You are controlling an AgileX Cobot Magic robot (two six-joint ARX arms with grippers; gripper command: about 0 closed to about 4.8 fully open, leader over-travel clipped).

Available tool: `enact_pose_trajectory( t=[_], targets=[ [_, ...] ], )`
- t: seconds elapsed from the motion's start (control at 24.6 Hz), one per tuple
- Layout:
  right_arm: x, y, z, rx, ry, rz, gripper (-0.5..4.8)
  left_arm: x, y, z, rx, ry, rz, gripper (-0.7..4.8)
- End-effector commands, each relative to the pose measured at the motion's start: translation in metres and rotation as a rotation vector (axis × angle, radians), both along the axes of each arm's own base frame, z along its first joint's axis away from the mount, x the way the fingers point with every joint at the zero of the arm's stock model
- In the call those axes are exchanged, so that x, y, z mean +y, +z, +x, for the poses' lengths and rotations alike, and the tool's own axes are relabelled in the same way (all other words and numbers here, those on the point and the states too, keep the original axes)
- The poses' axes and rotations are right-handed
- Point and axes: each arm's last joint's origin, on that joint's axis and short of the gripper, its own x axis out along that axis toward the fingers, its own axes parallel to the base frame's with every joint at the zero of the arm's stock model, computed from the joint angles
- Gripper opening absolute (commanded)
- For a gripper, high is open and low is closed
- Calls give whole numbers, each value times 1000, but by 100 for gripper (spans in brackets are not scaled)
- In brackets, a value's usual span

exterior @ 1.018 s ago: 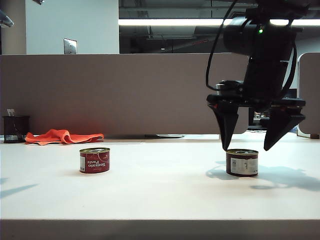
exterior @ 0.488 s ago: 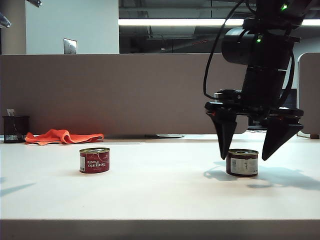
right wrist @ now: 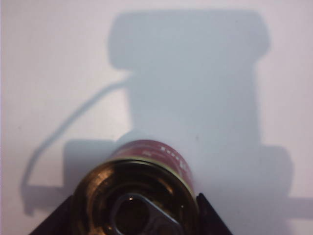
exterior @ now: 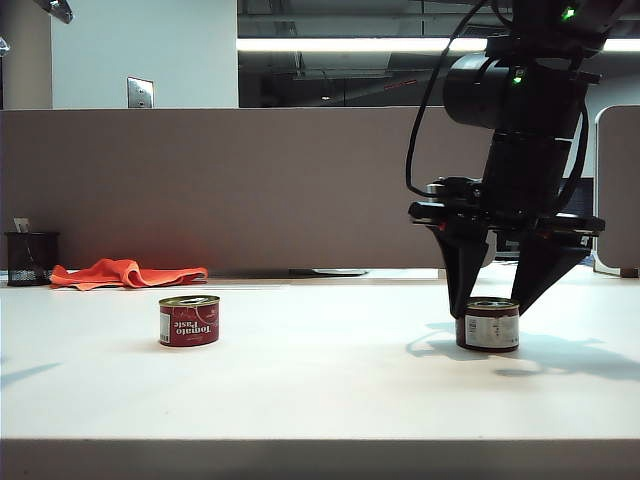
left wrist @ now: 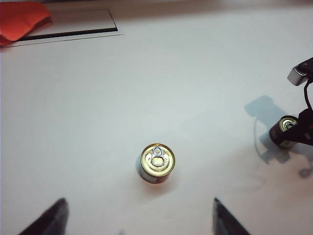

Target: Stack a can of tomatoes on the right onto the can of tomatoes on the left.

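On white table (exterior: 320, 390): 2 tomato-paste cans, L can (exterior: 189, 320) at 9 o'clock, R can (exterior: 488, 325) at 3 o'clock. R gripper (exterior: 491, 305) clamped round R can; L gripper (left wrist: 137, 223) spread wide above L can.

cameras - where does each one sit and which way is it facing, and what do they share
Exterior view: low at the table edge, facing level across it; shows the right gripper straddling the right can, with the left can alone.
Left wrist view: high above, looking down on the left can; left gripper fingertips wide apart.
Right wrist view: just above the right can, fingertips beside it.
Shared: both cans show in the exterior and left wrist views.
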Motion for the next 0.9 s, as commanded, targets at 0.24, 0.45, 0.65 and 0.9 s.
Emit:
enact_pose_trajectory(
  t=[0.24,0.45,0.65,0.9],
  targets=[
    [46,79,18,-239,123,152,233,0,7,2,-99,-12,57,372],
    [114,117,18,-351,289,218,233,1,5,1,-98,-9,112,372],
    [179,99,28,-330,405,166,233,2,1,-1,-69,-23,151,372],
    [204,65,26,-273,472,114,233,2,1,-3,-62,-23,153,372]
  ],
)
